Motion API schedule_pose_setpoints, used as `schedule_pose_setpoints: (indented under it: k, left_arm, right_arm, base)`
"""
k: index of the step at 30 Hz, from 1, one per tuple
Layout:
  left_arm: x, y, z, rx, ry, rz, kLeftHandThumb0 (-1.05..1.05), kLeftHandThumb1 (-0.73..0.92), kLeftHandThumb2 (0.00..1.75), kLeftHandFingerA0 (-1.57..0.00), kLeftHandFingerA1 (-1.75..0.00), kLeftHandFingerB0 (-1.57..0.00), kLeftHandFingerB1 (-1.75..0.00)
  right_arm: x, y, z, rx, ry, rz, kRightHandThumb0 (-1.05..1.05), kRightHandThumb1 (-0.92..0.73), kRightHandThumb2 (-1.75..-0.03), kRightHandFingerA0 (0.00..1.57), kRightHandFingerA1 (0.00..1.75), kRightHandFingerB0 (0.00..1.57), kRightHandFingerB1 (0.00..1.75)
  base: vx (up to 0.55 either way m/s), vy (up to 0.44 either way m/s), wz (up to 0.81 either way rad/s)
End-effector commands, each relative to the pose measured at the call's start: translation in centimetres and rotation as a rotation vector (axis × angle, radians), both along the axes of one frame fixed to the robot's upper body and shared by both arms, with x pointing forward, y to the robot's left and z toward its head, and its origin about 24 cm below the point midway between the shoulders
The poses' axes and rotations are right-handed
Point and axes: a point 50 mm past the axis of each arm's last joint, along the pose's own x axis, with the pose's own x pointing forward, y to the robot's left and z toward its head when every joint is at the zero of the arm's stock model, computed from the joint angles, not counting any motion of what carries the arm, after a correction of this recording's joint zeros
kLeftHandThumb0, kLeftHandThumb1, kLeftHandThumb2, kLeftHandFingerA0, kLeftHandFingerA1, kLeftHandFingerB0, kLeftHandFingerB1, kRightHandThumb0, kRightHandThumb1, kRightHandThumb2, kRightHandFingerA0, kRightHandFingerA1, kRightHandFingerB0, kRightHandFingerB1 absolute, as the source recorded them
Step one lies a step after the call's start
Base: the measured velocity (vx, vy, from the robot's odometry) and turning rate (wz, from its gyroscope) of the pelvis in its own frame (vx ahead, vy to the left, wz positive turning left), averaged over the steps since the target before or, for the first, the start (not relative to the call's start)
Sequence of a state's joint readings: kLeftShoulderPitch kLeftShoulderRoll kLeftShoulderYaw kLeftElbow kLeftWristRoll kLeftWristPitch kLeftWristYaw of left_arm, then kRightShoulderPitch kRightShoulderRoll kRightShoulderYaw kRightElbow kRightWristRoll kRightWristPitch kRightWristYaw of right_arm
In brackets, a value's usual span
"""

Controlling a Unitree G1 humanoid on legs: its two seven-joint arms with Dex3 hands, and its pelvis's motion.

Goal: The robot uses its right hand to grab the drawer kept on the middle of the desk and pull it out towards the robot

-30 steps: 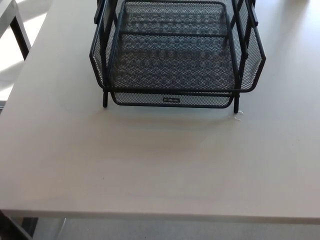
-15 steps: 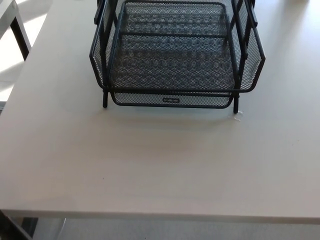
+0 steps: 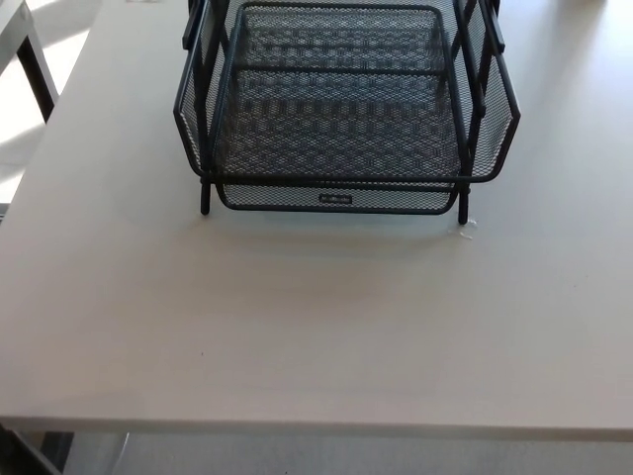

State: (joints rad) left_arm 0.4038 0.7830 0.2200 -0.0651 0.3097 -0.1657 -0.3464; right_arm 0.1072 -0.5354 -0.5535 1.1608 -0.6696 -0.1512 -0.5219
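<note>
a black wire-mesh desk organizer (image 3: 341, 99) stands on the pale wooden desk (image 3: 297, 317), toward twelve o'clock of the picture and about in the middle from left to right. its top part is cut by the upper edge of the view. it has an upper mesh tray (image 3: 341, 129) with sides that slope outward, carried on thin black legs (image 3: 206, 196) that touch the desk at the front left and front right.

the drawer (image 3: 338, 197) sits low under this tray, at the six o'clock side of the organizer. only its front mesh wall shows, with a small label plate (image 3: 336, 198) in the centre. the front wall is about level with the front legs, so the drawer looks pushed in, not pulled out.

a small clear or whitish scrap (image 3: 469, 226) lies on the desk just beside the front right leg, at about four o'clock from the drawer; what it is i cannot tell.

at ten o'clock, beyond the desk edge, a part of another table with a dark leg (image 3: 35, 64) shows over a sunlit floor.

neither hand of the robot appears in the view, so if they are released or clenched cannot be said.
</note>
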Motion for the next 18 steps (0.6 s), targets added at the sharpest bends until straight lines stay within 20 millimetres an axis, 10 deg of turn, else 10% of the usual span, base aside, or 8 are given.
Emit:
schedule_pose_setpoints:
  k: [1,15,17,18]
  left_arm:
    - [-0.2,0.0,0.1,-0.009,-0.025,0.006,-0.33,0.60,0.58,-0.79,-0.83,-0.74,-0.54]
    - [-0.3,0.0,-0.2,-0.008,-0.029,0.002,-0.33,0.59,0.57,-0.81,-0.84,-0.75,-0.53]
    - [-0.4,0.0,-0.2,-0.007,-0.028,0.000,-0.33,0.60,0.58,-0.79,-0.82,-0.74,-0.53]
    - [-0.3,0.0,-0.3,-0.012,-0.031,0.006,-0.33,0.59,0.57,-0.81,-0.84,-0.76,-0.53]
  right_arm:
    - [-0.3,1.1,-3.0,0.626,0.117,-0.052,-0.69,-0.54,-0.58,0.49,0.40,0.44,0.34]
    - [0.5,1.2,-2.7,0.613,0.133,0.055,-0.83,-0.64,-0.60,0.41,0.38,0.40,0.33]
    - [-1.4,3.3,-4.9,0.721,0.172,0.045,-0.82,-0.50,-0.93,0.38,0.51,0.31,0.45]
    - [-1.3,3.1,-4.6,0.720,0.159,0.050,-0.81,-0.53,-0.57,0.32,0.46,0.29,0.34]
  base:
    - [0.00,0.000,0.00]
    - [0.00,0.000,0.00]
    - [0.00,0.000,0.00]
    - [0.00,0.000,0.00]
